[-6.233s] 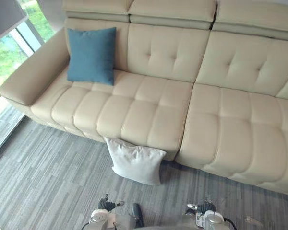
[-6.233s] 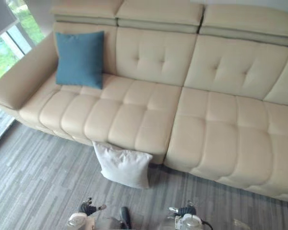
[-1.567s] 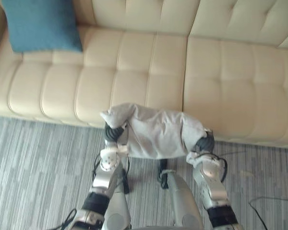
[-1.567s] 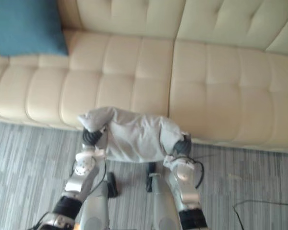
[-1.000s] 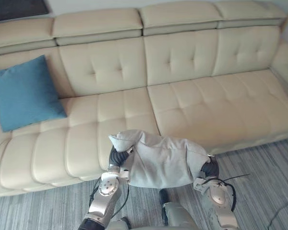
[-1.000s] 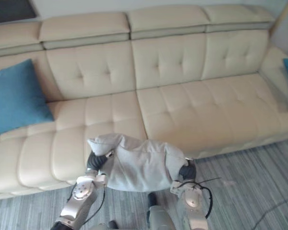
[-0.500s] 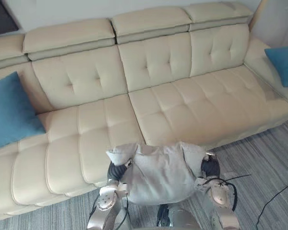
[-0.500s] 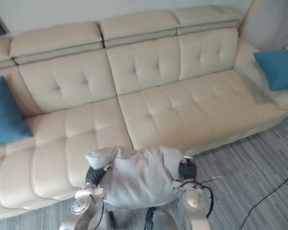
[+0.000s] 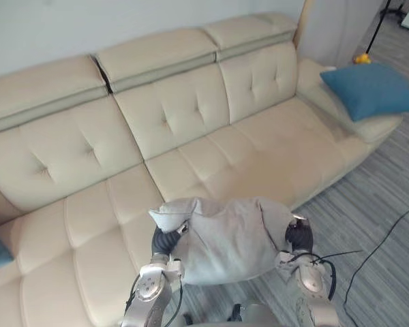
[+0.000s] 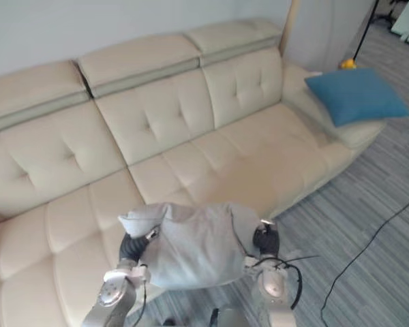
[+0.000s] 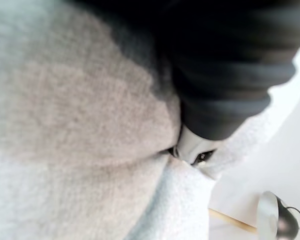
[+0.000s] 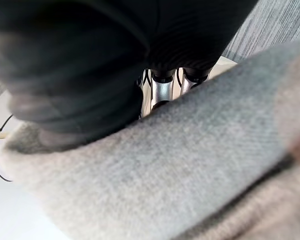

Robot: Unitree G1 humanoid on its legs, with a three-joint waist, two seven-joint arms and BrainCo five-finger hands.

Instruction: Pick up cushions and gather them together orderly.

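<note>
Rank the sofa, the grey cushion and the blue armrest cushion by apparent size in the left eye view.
1. sofa
2. grey cushion (nearest the camera, so true size unsure)
3. blue cushion

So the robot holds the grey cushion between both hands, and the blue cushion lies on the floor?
Not the floor: the left eye view shows the blue cushion resting on the sofa's armrest. The grey cushion is between left hand and right hand.

You had soft, even light across the sofa (image 9: 211, 143), brightest toward the left of the frame. The grey cushion (image 9: 228, 238) threw a faint shadow just beneath itself. In your wrist views the left hand (image 11: 230, 75) and right hand (image 12: 65, 60) covers went nearly black against washed-out white corners.
</note>
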